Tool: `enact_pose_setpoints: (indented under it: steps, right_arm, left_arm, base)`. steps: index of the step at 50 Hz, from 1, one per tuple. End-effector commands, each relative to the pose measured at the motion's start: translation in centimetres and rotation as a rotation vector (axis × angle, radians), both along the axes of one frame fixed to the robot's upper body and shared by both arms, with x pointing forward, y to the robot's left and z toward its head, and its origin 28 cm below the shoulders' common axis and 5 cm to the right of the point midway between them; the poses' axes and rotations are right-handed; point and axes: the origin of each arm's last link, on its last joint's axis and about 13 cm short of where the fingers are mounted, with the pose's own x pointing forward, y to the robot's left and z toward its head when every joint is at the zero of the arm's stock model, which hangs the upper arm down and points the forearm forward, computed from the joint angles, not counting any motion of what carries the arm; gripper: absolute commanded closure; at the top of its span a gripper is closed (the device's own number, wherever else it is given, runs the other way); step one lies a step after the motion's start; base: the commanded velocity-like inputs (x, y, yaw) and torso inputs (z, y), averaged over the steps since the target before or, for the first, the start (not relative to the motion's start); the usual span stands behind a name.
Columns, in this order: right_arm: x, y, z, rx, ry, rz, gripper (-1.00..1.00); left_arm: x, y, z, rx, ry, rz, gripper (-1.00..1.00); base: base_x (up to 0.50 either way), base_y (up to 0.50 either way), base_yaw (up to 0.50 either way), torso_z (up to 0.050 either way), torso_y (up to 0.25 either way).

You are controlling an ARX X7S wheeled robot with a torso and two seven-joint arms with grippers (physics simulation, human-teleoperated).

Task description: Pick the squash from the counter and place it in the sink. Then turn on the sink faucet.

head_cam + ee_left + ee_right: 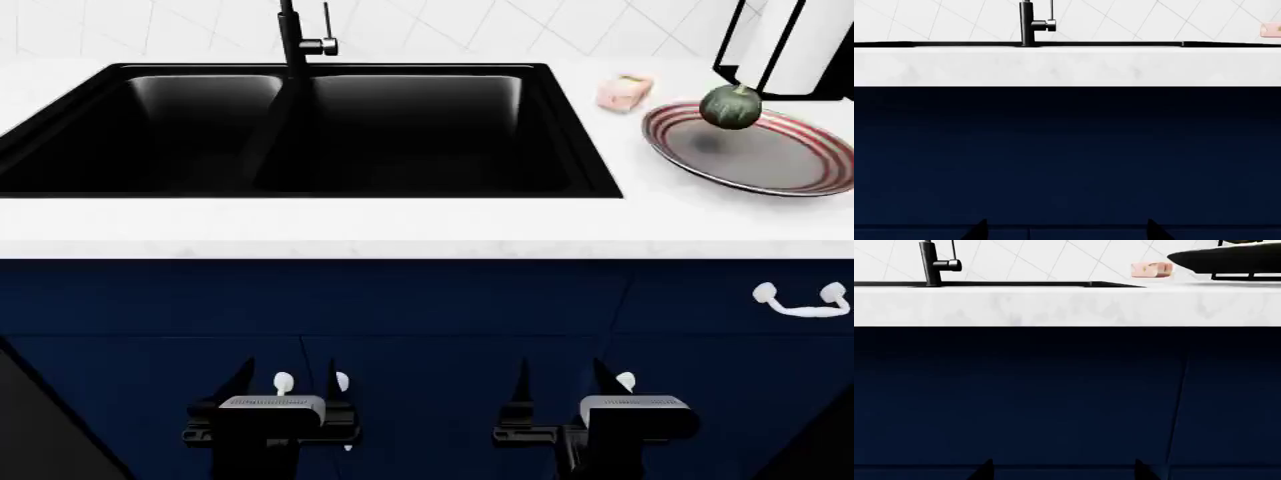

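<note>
The dark green squash [730, 105] sits on the far rim of a red-striped plate [781, 165] on the white counter [400, 225], right of the black double-basin sink [307, 130]. The black faucet [296, 40] rises behind the sink's divider, and its base with the side lever also shows in the wrist views: faucet [1031, 25], faucet [934, 264]. My left gripper [283, 385] and right gripper [574, 385] hang low in front of the navy cabinet doors, well below the counter, both open and empty. Only the fingertips [977, 231] [984, 470] show in the wrist views.
A pink sponge [623, 92] lies between the sink and the plate, seen too as the sponge [1151, 270]. A paper towel holder [787, 45] stands at the back right. White cabinet handles [801, 300] stick out from the navy fronts [400, 320].
</note>
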Motion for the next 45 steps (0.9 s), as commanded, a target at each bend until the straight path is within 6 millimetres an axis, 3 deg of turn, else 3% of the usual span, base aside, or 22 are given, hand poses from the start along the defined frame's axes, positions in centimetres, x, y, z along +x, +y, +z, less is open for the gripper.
enact_pose_setpoints:
  steps: [1, 17, 22, 25, 28, 45]
  right_arm:
    - [0.0, 0.0, -0.1, -0.015, -0.008, -0.012, -1.00]
    - [-0.2, -0.1, 0.0, -0.023, -0.007, -0.020, -1.00]
    - [-0.4, -0.6, 3.1, -0.044, -0.039, -0.022, -1.00]
    - [-0.5, -0.8, 6.1, -0.060, -0.080, -0.021, -1.00]
    - [-1.0, -0.9, 7.4, -0.063, -0.110, -0.025, -1.00]
    - [-1.1, -1.1, 7.1, -0.068, -0.107, -0.032, -1.00]
  left_arm:
    - [0.0, 0.1, 0.2, 0.003, -0.003, 0.000, -1.00]
    - [0.0, 0.2, 0.4, 0.012, -0.010, 0.002, -1.00]
    - [-0.4, 0.5, 3.6, 0.043, -0.047, -0.006, -1.00]
    - [-0.6, 0.7, 5.5, 0.062, -0.064, -0.012, -1.00]
    - [-1.0, 0.7, 7.1, 0.067, -0.093, 0.001, -1.00]
    - [-1.5, 0.9, 7.5, 0.029, -0.133, 0.002, -1.00]
  base:
    - [0.00, 0.00, 0.00, 0.000, 0.000]
    - [0.00, 0.00, 0.00, 0.000, 0.000]
    - [0.00, 0.00, 0.00, 0.000, 0.000]
    - [0.00, 0.00, 0.00, 0.000, 0.000]
    - [0.00, 0.00, 0.00, 0.000, 0.000]
    - [0.00, 0.00, 0.00, 0.041, 0.000]
